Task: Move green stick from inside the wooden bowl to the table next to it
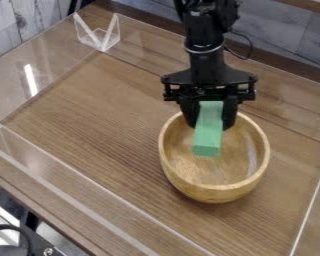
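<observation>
The green stick (208, 132) hangs tilted over the inside of the wooden bowl (214, 177), its lower end near the bowl's hollow. My gripper (211, 107) points straight down above the bowl and is shut on the stick's upper end, black fingers (191, 108) on either side of it. Whether the stick's lower end touches the bowl's inside I cannot tell. The bowl rests on the brown wood-grain table (96, 110) at the right of the view.
Clear acrylic walls (29, 70) run round the tabletop's edges. A small clear folded piece (96, 33) stands at the far left corner. Bare tabletop lies left of and in front of the bowl.
</observation>
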{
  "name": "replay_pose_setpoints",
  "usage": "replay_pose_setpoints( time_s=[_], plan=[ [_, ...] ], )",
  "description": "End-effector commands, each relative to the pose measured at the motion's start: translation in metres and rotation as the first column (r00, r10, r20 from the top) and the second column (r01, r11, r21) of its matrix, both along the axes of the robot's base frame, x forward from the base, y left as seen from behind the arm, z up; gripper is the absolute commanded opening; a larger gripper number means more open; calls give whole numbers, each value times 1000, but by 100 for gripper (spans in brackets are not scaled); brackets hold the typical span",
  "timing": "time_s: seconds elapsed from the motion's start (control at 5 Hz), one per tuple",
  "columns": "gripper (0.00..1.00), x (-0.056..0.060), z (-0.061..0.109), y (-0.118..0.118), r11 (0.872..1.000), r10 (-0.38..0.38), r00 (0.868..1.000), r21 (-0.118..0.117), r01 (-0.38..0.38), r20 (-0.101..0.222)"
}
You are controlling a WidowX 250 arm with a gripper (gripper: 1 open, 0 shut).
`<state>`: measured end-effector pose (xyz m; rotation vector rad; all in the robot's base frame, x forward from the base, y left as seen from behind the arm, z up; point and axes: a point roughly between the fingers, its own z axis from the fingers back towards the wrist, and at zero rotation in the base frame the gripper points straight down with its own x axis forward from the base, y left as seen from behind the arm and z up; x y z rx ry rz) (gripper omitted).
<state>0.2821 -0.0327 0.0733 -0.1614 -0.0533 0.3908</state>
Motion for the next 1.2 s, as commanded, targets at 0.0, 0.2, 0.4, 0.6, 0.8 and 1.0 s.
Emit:
replay_pose_setpoints(
  time_s=[0.0, 0.2, 0.4, 0.6, 0.8, 1.0],
  plan=[
    [0, 7, 19, 3, 1000, 10, 997, -4, -10, 77],
    [0, 6, 18, 4, 1000, 9, 997, -4, -9, 78],
    [0, 6, 18, 4, 1000, 9, 997, -5, -9, 80],
    [0, 6, 18, 4, 1000, 9, 997, -5, -8, 81],
    [0, 6, 17, 5, 1000, 8, 997, -6, -8, 83],
    [0, 6, 17, 5, 1000, 8, 996, -6, -7, 84]
  ],
)
